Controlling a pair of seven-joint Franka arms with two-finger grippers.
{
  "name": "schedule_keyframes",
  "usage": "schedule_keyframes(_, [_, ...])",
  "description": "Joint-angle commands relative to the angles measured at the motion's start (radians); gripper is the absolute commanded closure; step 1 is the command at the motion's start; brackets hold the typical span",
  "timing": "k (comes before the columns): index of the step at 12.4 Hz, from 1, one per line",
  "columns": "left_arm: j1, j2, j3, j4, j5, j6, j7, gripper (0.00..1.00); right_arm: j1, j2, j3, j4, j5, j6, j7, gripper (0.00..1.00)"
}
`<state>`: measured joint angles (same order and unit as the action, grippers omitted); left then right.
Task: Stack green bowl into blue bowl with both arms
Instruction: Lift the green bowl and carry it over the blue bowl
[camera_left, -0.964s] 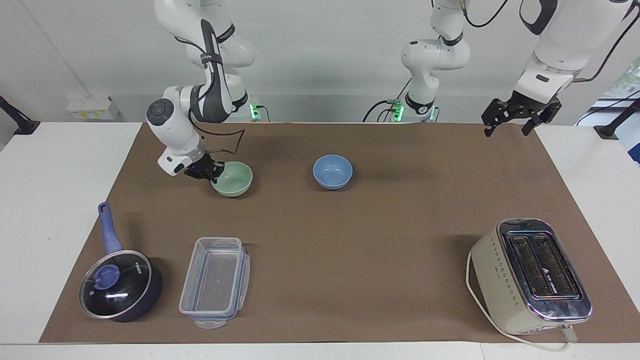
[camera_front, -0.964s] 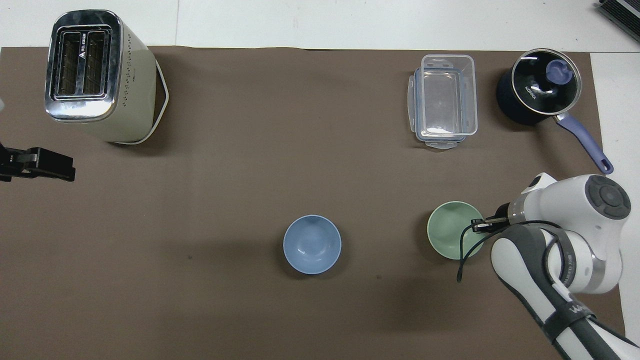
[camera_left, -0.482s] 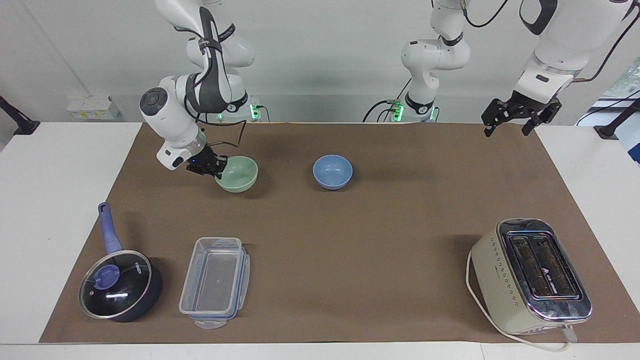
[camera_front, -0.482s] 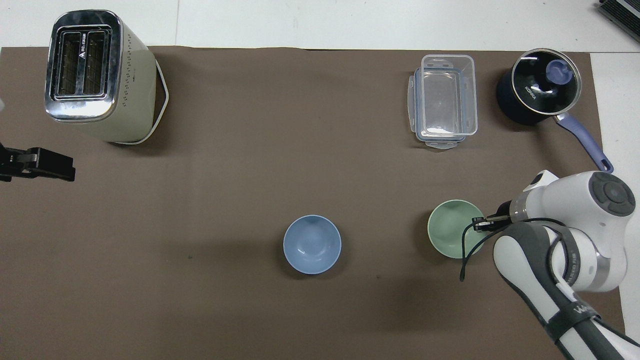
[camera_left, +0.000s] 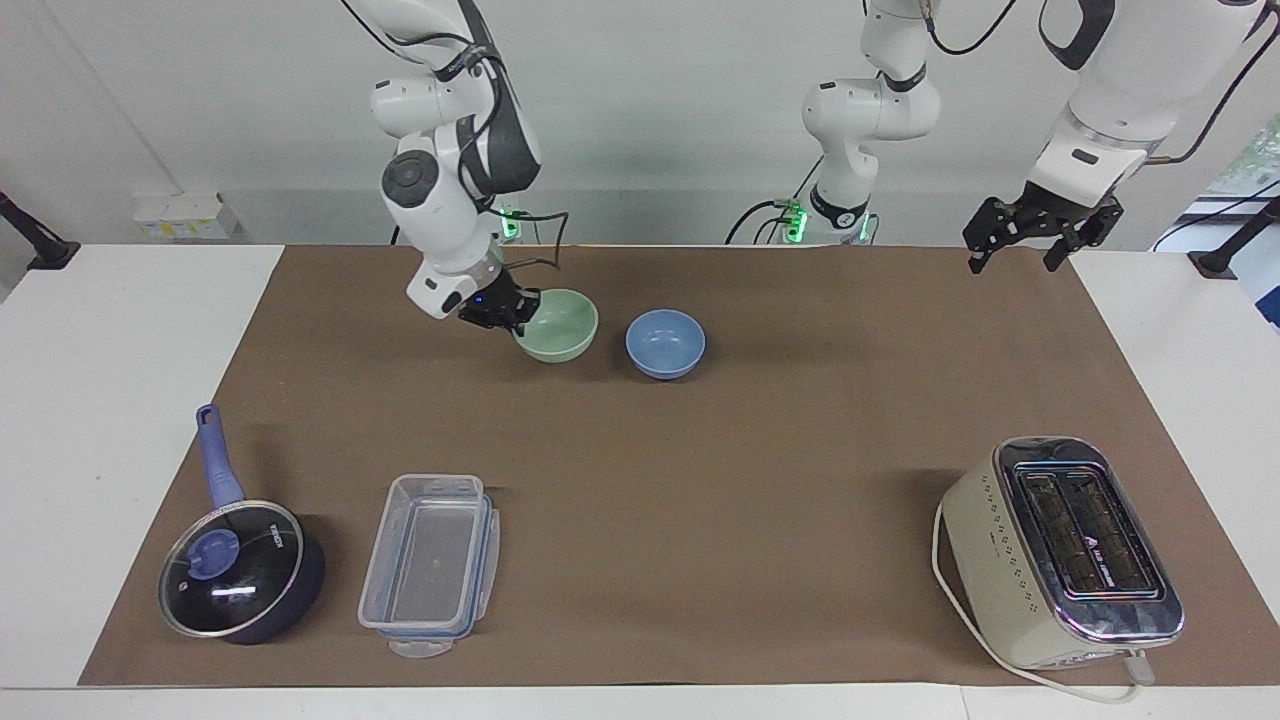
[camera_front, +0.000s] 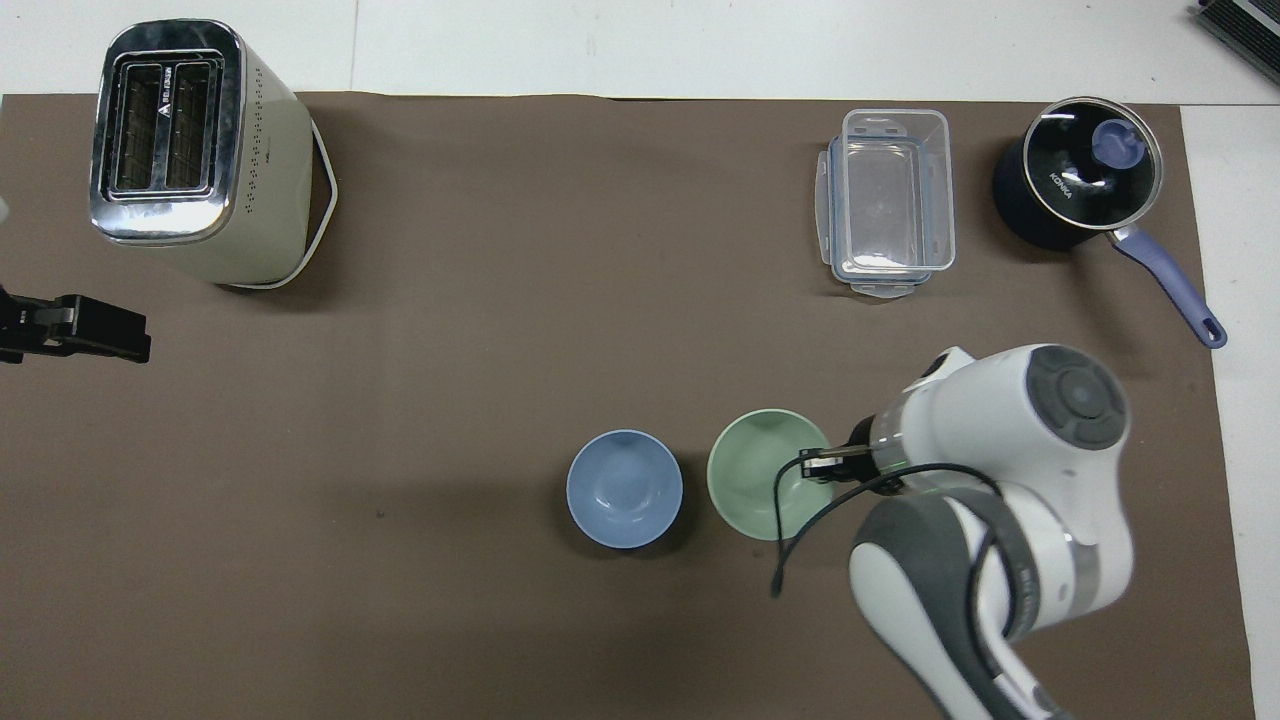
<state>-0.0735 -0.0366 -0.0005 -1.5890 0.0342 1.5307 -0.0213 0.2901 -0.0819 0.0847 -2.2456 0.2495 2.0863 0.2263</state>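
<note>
Right end effector (camera_left: 508, 312) is clamped on the rim of the small round pale mint-green bowl (camera_left: 557, 325) and has carried it, lifted off the brown-papered worktop (camera_left: 700, 480), from the right arm's end toward the middle. The green bowl now hangs just beside the small round periwinkle-blue bowl (camera_left: 665, 343), not yet over it. The blue bowl hasn't moved. Judgement: transport nearly done; lowering in is next. Left end effector (camera_left: 1035, 232) waits, fingers apart, over the worktop's edge at the left arm's end.
</note>
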Motion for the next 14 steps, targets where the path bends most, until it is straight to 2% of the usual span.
schedule_keyframes(1, [0.011,0.006,-0.009,0.015,0.009,-0.021,0.007,0.00,0.125,0.001,-0.003,0.030,0.014,-0.002,0.170,1.00])
schedule_keyframes(3, [0.011,0.006,-0.009,0.015,0.009,-0.021,0.007,0.00,0.207,0.031,-0.003,0.046,0.010,0.038,0.263,1.00])
schedule_keyframes(5, [0.012,0.006,-0.009,0.015,0.009,-0.021,0.007,0.00,0.236,0.057,-0.002,0.047,0.010,0.076,0.304,1.00])
schedule_keyframes(8, [0.011,0.006,-0.009,0.015,0.009,-0.021,0.007,0.00,0.248,0.099,-0.002,0.058,0.000,0.118,0.326,1.00])
schedule_keyframes(10, [0.011,0.006,-0.009,0.015,0.009,-0.021,0.007,0.00,0.245,0.131,-0.002,0.070,0.016,0.190,0.331,1.00])
schedule_keyframes(14, [0.012,0.006,-0.009,0.015,0.009,-0.021,0.007,0.00,0.245,0.148,-0.002,0.063,0.020,0.192,0.344,1.00])
